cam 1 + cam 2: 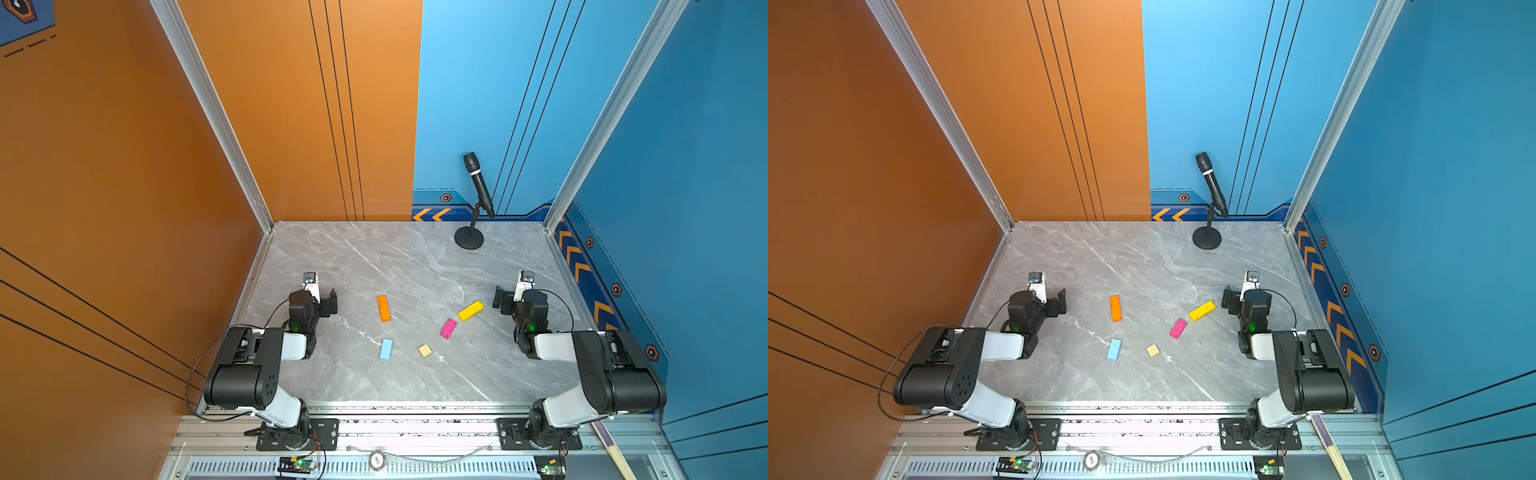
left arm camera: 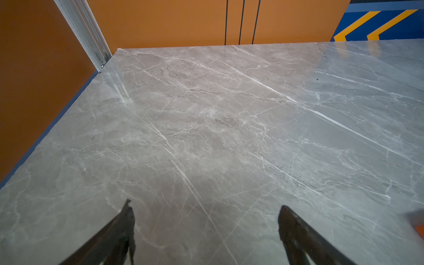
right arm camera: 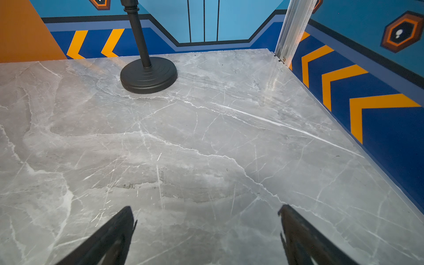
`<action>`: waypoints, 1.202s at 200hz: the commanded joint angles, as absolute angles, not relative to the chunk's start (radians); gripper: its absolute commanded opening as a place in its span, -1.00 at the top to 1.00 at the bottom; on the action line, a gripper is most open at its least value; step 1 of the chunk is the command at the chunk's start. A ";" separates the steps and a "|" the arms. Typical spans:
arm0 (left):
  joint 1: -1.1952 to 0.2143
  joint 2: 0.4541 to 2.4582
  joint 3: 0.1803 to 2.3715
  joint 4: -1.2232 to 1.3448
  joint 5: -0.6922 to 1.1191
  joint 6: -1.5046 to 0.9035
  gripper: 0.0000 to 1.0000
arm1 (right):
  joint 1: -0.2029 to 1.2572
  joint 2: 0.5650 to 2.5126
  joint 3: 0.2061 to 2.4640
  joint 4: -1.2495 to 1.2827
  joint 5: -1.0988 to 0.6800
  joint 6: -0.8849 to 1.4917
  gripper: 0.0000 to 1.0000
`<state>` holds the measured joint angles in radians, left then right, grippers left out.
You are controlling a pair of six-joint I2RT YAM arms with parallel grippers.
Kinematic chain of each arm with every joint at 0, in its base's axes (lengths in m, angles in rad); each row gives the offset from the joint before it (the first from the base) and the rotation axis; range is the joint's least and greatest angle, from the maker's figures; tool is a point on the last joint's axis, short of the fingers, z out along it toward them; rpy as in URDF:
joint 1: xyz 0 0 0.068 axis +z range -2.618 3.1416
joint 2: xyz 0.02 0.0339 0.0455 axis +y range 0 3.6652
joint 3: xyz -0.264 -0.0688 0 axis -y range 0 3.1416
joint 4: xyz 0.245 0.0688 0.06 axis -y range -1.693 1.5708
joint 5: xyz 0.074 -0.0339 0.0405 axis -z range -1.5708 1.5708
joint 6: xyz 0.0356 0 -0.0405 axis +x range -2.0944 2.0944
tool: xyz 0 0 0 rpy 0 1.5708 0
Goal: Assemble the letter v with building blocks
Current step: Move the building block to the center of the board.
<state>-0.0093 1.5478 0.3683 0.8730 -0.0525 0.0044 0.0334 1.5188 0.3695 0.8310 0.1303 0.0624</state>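
Your left end effector and right end effector both gape wide, gripping nothing, touching nothing, each well apart from the wood block.

The desk is grey marble veined with white. On it lie an orange block, a yellow block, a magenta-pink block, a light blue block and a pale natural-wood block. The microphone stand by the far edge is black.
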 commanded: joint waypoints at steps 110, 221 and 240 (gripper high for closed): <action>-0.009 1.504 0.386 0.857 -0.153 -0.020 -0.99 | 0.029 1.510 0.410 0.798 0.163 0.067 -0.94; -0.107 1.082 0.671 0.037 -0.169 -0.174 -0.64 | 0.186 1.134 0.645 0.074 0.394 0.035 -0.72; -0.153 1.066 0.797 -0.223 -0.112 -0.247 -0.55 | 0.272 1.078 0.712 -0.038 0.447 0.025 -0.72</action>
<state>-0.1055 1.0988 0.6674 0.2188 -0.1944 -0.1287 0.1852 1.1473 0.6273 0.2314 0.3260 0.0483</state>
